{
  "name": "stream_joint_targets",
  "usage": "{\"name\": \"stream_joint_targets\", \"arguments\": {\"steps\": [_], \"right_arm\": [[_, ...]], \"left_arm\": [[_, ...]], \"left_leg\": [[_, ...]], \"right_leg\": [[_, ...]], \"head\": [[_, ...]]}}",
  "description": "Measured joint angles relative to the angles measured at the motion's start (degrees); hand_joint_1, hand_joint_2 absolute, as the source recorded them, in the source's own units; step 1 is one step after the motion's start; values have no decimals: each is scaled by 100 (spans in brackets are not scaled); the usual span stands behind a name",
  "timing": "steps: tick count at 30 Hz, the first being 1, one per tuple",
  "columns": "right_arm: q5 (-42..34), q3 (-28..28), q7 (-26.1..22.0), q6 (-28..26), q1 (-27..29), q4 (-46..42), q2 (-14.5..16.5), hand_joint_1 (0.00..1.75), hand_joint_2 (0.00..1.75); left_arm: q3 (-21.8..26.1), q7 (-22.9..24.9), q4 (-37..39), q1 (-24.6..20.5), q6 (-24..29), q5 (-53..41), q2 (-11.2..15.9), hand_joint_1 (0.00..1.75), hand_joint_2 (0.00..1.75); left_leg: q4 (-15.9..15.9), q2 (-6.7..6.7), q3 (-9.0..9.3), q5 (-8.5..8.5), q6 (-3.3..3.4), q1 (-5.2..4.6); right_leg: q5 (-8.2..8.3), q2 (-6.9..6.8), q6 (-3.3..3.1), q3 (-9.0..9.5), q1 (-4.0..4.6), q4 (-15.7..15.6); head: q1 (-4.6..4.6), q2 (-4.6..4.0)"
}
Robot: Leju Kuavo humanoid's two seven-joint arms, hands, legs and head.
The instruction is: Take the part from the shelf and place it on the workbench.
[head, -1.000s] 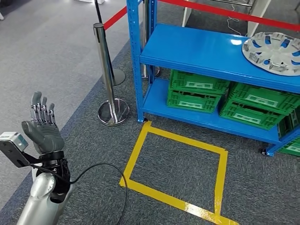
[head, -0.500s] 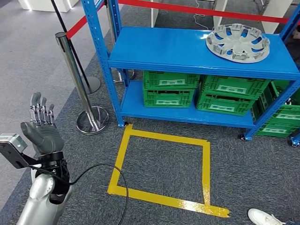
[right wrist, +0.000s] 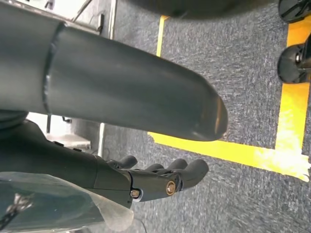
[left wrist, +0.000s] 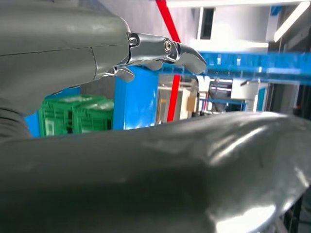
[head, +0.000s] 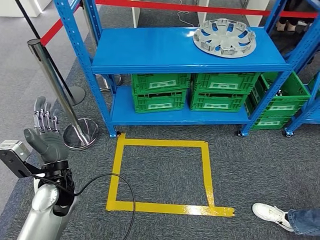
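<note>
Raised at the lower left of the head view, the robot's left hand (head: 46, 137) stands palm forward with fingers spread and nothing in it. Its right hand (right wrist: 146, 179) hangs over the grey carpet, fingers extended and apart, holding nothing. The round silver-grey slotted wheel cover (head: 224, 37) lies flat on the top board of the blue metal shelf (head: 151, 50), towards its right end, well apart from both hands. Green plastic crates (head: 160, 91) sit on the lower board. On the floor before the shelf lies a yellow tape rectangle (head: 117, 165); a chrome barrier post (head: 56, 92) stands to its left, and a person's white shoe (head: 268, 214) shows at the lower right.
</note>
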Motion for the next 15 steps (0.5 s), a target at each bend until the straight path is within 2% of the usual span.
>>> {"name": "stream_joint_targets", "arguments": {"steps": [1,3,4,5,6,8,9,10,11,12,14,15], "right_arm": [[1,0,-3,-5,-6,0,0,0,0],[-15,0,-58,-42,-5,0,0,0,0],[-30,-1,-112,-79,1,0,-1,0,0],[-43,-1,-167,-131,4,-1,-2,0,0],[-41,-2,-205,-202,3,-1,-3,0,0],[30,3,-218,-377,-5,-2,-4,0,0],[75,9,-207,-465,-7,-1,-2,0,0],[113,16,-197,-536,-6,-1,-1,0,0],[138,21,-189,-588,-5,0,1,0,0],[152,25,-183,-631,-4,0,2,0,0],[171,27,-179,-673,-5,0,7,0,0],[176,28,-179,-686,-6,0,10,0,0]], "left_arm": [[-1,1,0,-4,-4,-10,1,0,0],[-5,-4,0,-8,13,-56,-3,0,0],[-7,-11,-1,-9,37,-89,-6,0,0],[-7,-21,-2,-6,63,-121,-7,0,0],[-6,-30,-3,0,82,-146,-5,0,0],[-4,-35,-4,43,72,-140,6,0,0],[-4,-31,-4,76,37,-106,11,0,0],[-4,-28,-4,109,-11,-62,16,0,0],[-3,-25,-5,134,-63,-21,19,0,0],[-3,-23,-7,150,-104,11,23,0,0],[-2,-24,-17,158,-137,38,35,0,0],[-2,-24,-25,158,-140,45,42,0,0]], "left_leg": [[8,36,6,-9,-27,-14],[16,102,17,-19,-75,-18],[38,82,20,-47,-105,-5],[126,6,-8,-123,-132,8],[332,-106,-89,-261,-157,20],[1088,-332,-431,-644,-183,32],[1472,-378,-617,-788,-186,33],[1709,-396,-741,-833,-181,32],[1721,-401,-763,-759,-168,32],[1496,-403,-673,-577,-146,30],[689,-435,-316,-150,-85,19],[347,-454,-167,-21,-62,11]], "right_leg": [[17,-34,-36,83,15,-138],[20,44,-121,83,30,-150],[26,80,-155,83,26,-152],[31,109,-190,89,18,-159],[37,134,-225,98,7,-169],[34,185,-269,105,7,-171],[32,215,-279,107,14,-171],[31,248,-282,110,21,-170],[31,279,-282,115,29,-169],[30,309,-282,126,34,-168],[25,358,-272,142,46,-161],[24,380,-257,136,53,-152]], "head": [[-4,0],[-14,0],[-15,0],[-25,0],[-38,0],[-66,0],[-69,0],[-70,1],[-70,0],[-69,0],[-69,0],[-67,0]]}}
